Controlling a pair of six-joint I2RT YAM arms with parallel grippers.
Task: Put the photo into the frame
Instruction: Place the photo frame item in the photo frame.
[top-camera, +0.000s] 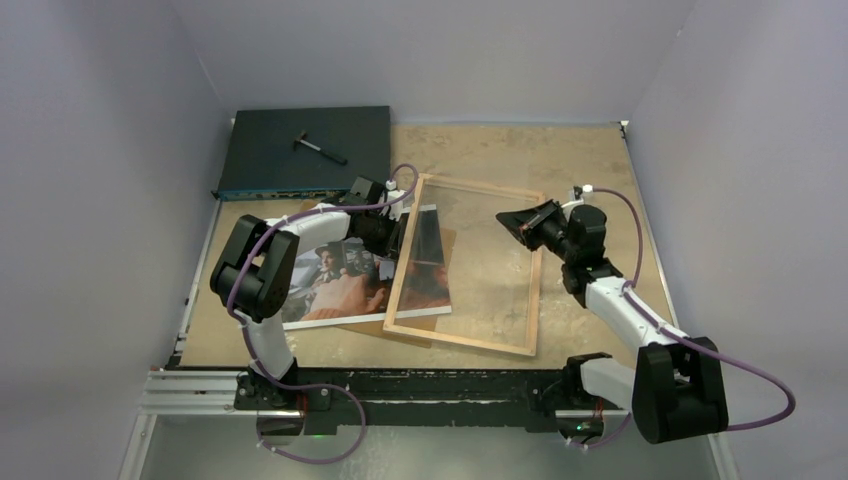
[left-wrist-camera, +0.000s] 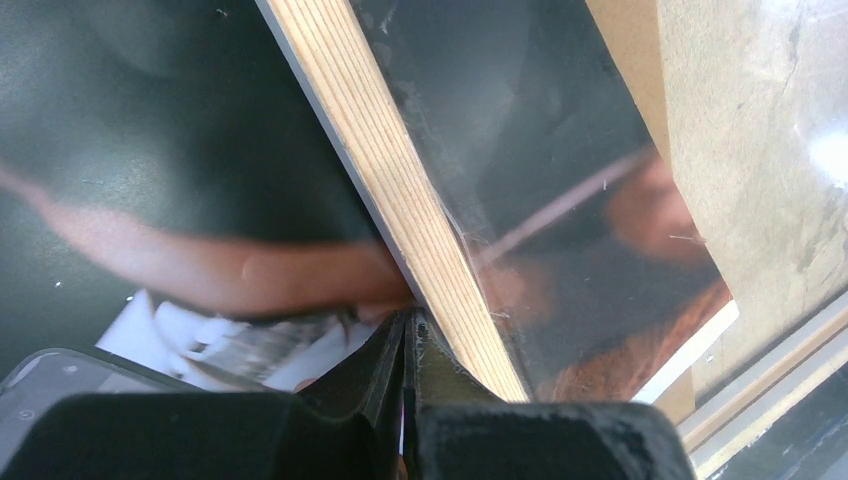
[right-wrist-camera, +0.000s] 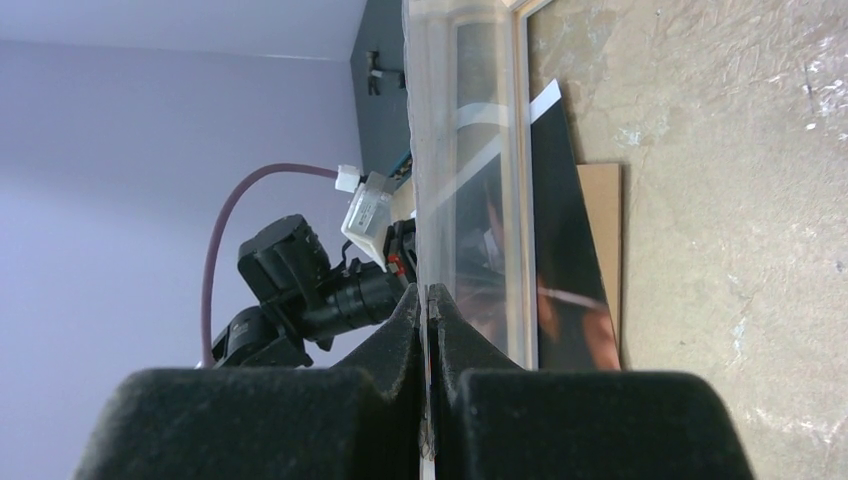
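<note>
1. The frame (top-camera: 460, 339) lies wood back up mid-table, slightly skewed, with its long sides running from the far edge toward the near edge.
2. The photo (top-camera: 335, 285) lies face up left of centre on a brown backing board (top-camera: 372, 328). Its right part is tucked under the frame's left rail and shows through the pane.
3. Left gripper (top-camera: 388, 222): fingers (left-wrist-camera: 385, 345) pressed together, tips against the left rail's middle, over the photo. Can't tell if anything is nipped.
4. Right gripper (top-camera: 508, 220): fingers (right-wrist-camera: 400, 320) pinched on a thin edge of the clear sheet, seen edge-on in the right wrist view. Likely holding the sheet up.
5. Key relation: the photo sits left of and below the frame, next to the left gripper and well apart from the right, so the left arm is nearer.
6. The photo's long axis looks to run left-right, across the frame's, so it probably needs turning before seating.
7. A dark flat box (top-camera: 300, 150) with a small tool on it sits at the far left corner of the table (top-camera: 600, 160).
</note>
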